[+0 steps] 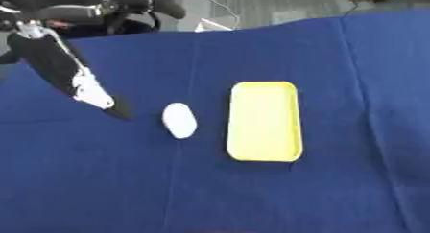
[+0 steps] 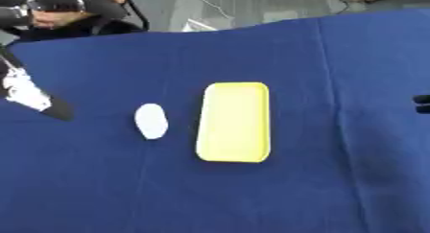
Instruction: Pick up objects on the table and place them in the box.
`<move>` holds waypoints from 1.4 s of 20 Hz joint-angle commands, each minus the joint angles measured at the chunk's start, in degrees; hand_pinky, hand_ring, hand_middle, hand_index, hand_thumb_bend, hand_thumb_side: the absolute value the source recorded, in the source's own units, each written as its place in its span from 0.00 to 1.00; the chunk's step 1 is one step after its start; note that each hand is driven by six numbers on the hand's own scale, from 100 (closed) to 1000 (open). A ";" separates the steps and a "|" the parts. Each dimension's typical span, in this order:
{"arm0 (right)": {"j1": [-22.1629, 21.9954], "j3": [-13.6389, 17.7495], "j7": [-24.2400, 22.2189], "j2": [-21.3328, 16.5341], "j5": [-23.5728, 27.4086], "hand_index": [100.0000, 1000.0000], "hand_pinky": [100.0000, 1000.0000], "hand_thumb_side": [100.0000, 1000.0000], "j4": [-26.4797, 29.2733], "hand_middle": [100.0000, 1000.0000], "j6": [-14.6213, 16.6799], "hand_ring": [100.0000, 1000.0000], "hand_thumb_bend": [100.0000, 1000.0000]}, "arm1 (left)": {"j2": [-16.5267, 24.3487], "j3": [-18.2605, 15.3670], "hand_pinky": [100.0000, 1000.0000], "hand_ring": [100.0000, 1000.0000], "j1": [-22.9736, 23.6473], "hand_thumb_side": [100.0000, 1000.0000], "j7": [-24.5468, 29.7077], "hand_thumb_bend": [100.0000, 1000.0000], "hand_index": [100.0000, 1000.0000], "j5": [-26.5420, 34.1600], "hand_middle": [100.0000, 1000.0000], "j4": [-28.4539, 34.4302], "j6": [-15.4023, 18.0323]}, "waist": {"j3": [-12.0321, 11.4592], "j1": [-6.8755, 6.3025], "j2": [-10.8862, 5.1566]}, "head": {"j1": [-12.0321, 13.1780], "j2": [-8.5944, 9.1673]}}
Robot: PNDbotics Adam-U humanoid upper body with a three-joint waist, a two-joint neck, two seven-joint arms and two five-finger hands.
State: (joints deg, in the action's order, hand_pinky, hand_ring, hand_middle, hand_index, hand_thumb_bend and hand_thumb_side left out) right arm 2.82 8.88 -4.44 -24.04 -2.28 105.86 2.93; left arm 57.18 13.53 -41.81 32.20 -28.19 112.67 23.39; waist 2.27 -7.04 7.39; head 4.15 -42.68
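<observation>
So far nothing is boxed: the white oval (image 1: 179, 120) lies mid-frame beside the yellow box (image 1: 264, 121), my left hand (image 1: 94, 95) holding nothing, its fingers' pose unclear.

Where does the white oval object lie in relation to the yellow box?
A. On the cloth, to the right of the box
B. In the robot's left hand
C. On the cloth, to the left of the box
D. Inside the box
C: the white oval object lies on the blue cloth, left of the yellow box and apart from it.

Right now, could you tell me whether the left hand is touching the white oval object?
Apart. In the left eye view, a strip of blue cloth shows between the left hand and the white oval object.
</observation>
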 commanded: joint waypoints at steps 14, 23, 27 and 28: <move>0.33 -0.12 -0.47 -0.92 0.29 0.96 0.63 0.76 0.45 0.87 0.09 0.65 0.25 | -17.20 7.14 0.86 0.86 -11.91 0.79 8.73 0.60 0.93 -5.33 0.80 -24.12 2.98 | 0.39 0.92 -0.22 | 1.17 -0.12; 0.39 -0.17 -0.62 -0.83 0.37 0.96 0.63 0.76 0.43 0.87 0.10 0.65 0.25 | -19.27 8.58 0.86 0.86 -12.50 0.81 8.84 0.64 0.92 -9.16 0.80 -29.59 5.76 | 0.45 1.01 -0.19 | 1.23 -0.19; 0.38 -0.19 -0.68 -0.83 0.40 0.96 0.63 0.76 0.40 0.87 0.09 0.65 0.25 | -19.18 8.92 0.86 0.86 -12.25 0.81 8.57 0.64 0.92 -10.78 0.80 -30.84 6.86 | 0.41 0.99 -0.12 | 1.19 -0.16; 0.38 -0.19 -0.69 -0.83 0.41 0.96 0.63 0.76 0.39 0.87 0.08 0.65 0.25 | -19.14 8.97 0.86 0.86 -12.22 0.81 8.52 0.65 0.91 -10.99 0.80 -31.00 7.06 | 0.40 0.99 -0.11 | 1.20 -0.16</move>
State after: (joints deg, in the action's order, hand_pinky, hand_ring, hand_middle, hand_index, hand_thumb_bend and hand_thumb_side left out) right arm 2.83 8.51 -5.03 -24.02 -2.10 105.54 2.99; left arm 37.05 22.79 -52.82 37.15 -38.64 81.60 26.35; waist 2.71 -6.48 7.87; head 4.71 -43.12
